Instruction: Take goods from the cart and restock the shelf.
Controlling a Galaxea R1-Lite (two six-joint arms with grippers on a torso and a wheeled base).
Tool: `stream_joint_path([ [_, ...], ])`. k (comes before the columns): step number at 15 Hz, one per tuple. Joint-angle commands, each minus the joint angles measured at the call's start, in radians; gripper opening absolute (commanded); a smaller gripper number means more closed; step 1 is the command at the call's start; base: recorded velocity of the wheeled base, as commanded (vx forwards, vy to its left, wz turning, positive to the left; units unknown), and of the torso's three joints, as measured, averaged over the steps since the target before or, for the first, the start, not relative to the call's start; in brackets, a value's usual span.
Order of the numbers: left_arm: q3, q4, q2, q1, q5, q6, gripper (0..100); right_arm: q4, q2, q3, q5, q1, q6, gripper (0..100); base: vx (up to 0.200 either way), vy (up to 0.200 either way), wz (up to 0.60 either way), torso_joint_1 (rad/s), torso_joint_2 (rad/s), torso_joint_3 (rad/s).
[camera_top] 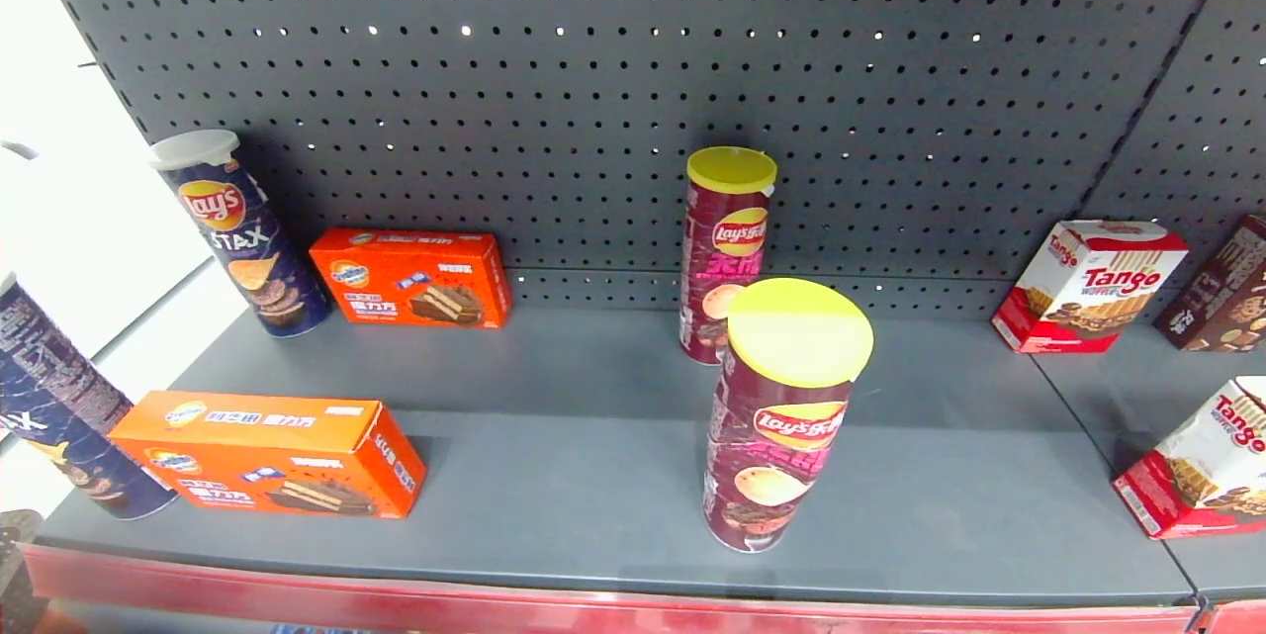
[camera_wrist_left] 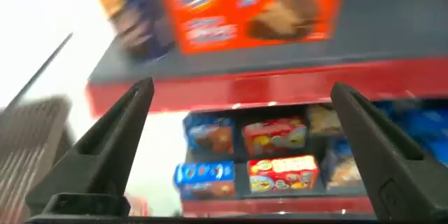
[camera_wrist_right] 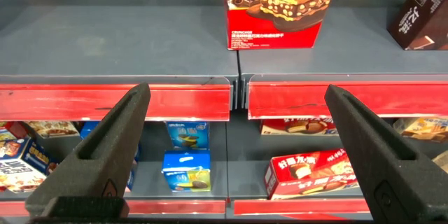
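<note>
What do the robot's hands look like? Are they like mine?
Not like yours. The left end effector and the right end effector each have two black, wedge-shaped fingers. The fingers are wide at the base, narrow toward the tips, and have a matte surface.

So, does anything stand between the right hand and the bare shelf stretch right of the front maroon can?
Nothing visible does. The open, empty right hand faces the red shelf edge; the grey shelf between the yellow-lidded maroon chip can and the red-and-white wafer box carries nothing near the front.
</note>
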Motion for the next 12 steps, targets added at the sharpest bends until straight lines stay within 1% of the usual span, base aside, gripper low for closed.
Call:
stream_joint_path([
  [1, 0.0, 0.021, 0.004, 0.001, 0.011, -0.033, 100, 0.0, 0.0, 0.0, 0.0, 0.0, 0.0, 100, 0.0, 0.0, 0.0, 0.0, 0.0, 0.0],
  [2, 0.0, 0.019, 0.004, 0.0, -0.041, -0.047, 100, 0.0, 0.0, -0.001, 0.0, 0.0, 0.0, 100, 0.0, 0.0, 0.0, 0.0, 0.0, 0.0],
  [3, 0.0, 0.021, 0.004, 0.0, -0.081, -0.048, 100, 0.0, 0.0, 0.0, 0.0, 0.0, 0.0, 100, 0.0, 0.0, 0.0, 0.0, 0.0, 0.0],
  [7, 0.0, 0.021, 0.004, 0.0, -0.079, -0.048, 100, 0.0, 0.0, 0.0, 0.002, 0.0, -0.001, 100, 0.0, 0.0, 0.0, 0.0, 0.0, 0.0],
  [8, 0.0, 0.021, 0.004, 0.0, -0.069, -0.056, 100, 0.002, 0.0, -0.001, 0.003, 0.0, -0.004, 100, 0.0, 0.0, 0.0, 0.0, 0.0, 0.0],
  [10, 0.0, 0.021, 0.004, 0.0, -0.052, -0.059, 100, 0.0, 0.0, 0.0, 0.003, 0.0, -0.006, 100, 0.0, 0.0, 0.0, 0.0, 0.0, 0.0],
  [11, 0.0, 0.021, 0.004, 0.0, 0.01, -0.06, 100, 0.0, 0.0, 0.0, 0.003, 0.0, -0.006, 100, 0.0, 0.0, 0.0, 0.0, 0.0, 0.0],
  [12, 0.0, 0.019, 0.004, 0.0, 0.039, -0.06, 100, 0.0, 0.0, 0.0, 0.005, 0.0, -0.003, 100, 0.0, 0.0, 0.0, 0.0, 0.0, 0.0],
])
